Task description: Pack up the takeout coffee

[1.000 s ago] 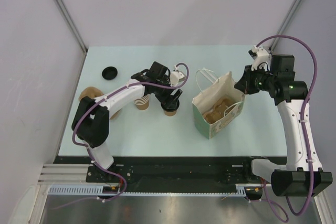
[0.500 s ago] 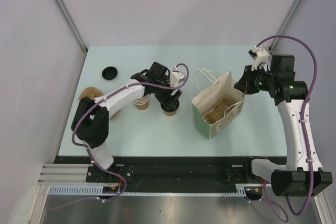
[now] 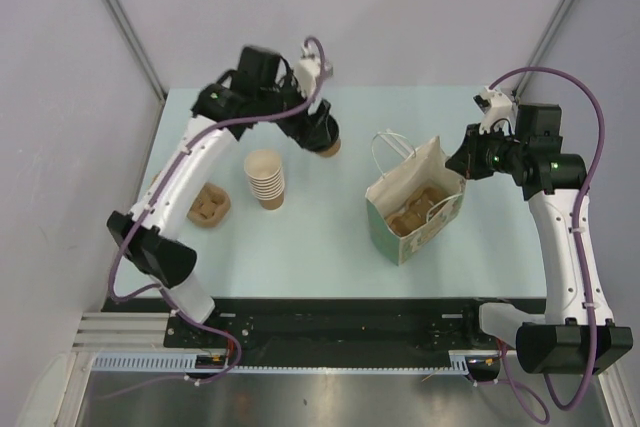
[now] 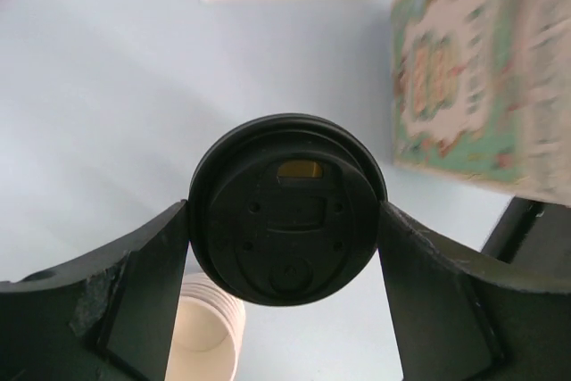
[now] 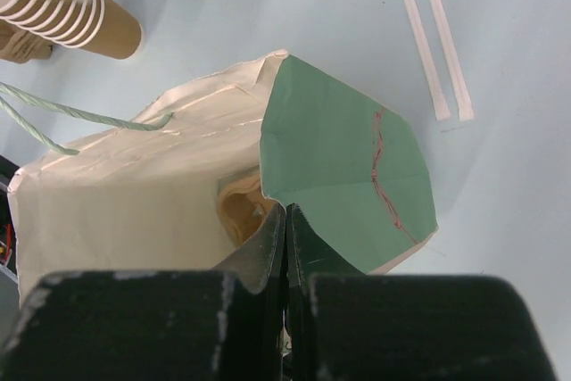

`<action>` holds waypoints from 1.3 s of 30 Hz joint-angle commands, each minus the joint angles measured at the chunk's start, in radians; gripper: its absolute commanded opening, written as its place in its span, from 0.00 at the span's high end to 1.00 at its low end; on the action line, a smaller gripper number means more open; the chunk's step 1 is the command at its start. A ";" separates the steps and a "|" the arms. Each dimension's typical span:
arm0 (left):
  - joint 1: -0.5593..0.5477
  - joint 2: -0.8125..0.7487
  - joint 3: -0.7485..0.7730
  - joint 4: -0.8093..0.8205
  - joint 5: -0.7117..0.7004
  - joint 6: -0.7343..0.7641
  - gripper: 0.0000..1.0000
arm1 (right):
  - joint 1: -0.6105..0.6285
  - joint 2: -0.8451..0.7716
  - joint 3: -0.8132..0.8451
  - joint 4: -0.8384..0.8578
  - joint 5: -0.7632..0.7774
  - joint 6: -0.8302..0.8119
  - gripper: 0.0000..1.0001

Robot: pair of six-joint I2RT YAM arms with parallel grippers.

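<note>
The takeout coffee [image 3: 328, 146], a brown paper cup with a black lid [image 4: 287, 211], hangs in my left gripper [image 3: 320, 133], raised over the far middle of the table. In the left wrist view the fingers [image 4: 147, 283] press on both sides of the lid, so the gripper is shut on the cup. My right gripper [image 3: 458, 161] is shut on the rim of the open paper bag [image 3: 412, 203]. In the right wrist view the jaws [image 5: 286, 218] pinch the bag's green side panel [image 5: 343, 158]. The bag stands to the right of the cup.
A stack of lidless brown cups [image 3: 265, 178] stands left of centre; it also shows in the left wrist view [image 4: 207, 336]. A moulded-pulp carrier [image 3: 208, 205] lies at the left. Another brown carrier [image 3: 410, 215] sits inside the bag. Two white strips [image 5: 433, 42] lie on the table.
My left arm has lifted the lidded cup off the table beside the cup stack and carried it up and toward the far side. The right arm and bag have not moved.
</note>
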 commanded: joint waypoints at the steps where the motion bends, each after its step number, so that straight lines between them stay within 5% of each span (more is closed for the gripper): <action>1: -0.001 -0.003 0.397 -0.115 0.146 -0.081 0.92 | -0.001 0.008 -0.013 0.039 -0.035 0.047 1.00; 3: -0.010 0.039 0.553 -0.128 0.172 -0.132 0.92 | -0.001 0.008 -0.021 0.057 -0.037 0.059 1.00; 9: -0.232 0.016 0.586 -0.054 0.226 -0.138 0.93 | -0.001 0.001 -0.027 0.072 -0.031 0.085 1.00; 18: -0.419 0.071 0.441 -0.014 0.171 -0.088 0.95 | -0.001 -0.012 -0.034 0.075 -0.034 0.113 1.00; 28: -0.494 0.186 0.301 0.058 -0.065 -0.026 0.97 | 0.000 -0.038 -0.067 0.074 -0.049 0.161 1.00; 39: -0.533 0.281 0.183 0.127 -0.153 -0.003 0.98 | 0.000 -0.046 -0.087 0.075 -0.052 0.165 1.00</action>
